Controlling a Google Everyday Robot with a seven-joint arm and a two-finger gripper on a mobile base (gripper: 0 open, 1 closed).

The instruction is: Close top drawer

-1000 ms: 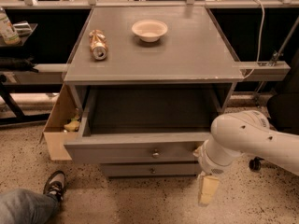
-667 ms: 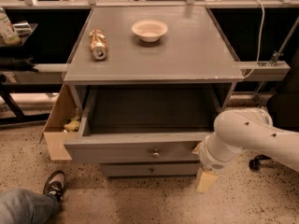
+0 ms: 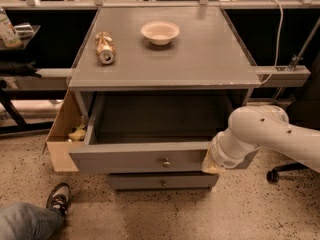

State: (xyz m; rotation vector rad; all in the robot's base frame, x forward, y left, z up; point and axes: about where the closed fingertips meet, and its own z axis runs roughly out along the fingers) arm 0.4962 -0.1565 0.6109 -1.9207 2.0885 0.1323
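Observation:
The top drawer of the grey cabinet stands pulled out towards me, its deep box open and empty, with a small round knob at the centre of its front. My gripper is at the right end of that drawer front, low on the white arm that reaches in from the right. Only its cream tip shows, touching or very near the front panel. A second grey drawer below is almost closed.
On the cabinet top lie a crushed can and a white bowl. A cardboard box stands against the cabinet's left side. A person's leg and shoe are at bottom left. A chair base is at right.
My gripper has moved level towards the right end of the top drawer's front. The drawer itself has not visibly moved.

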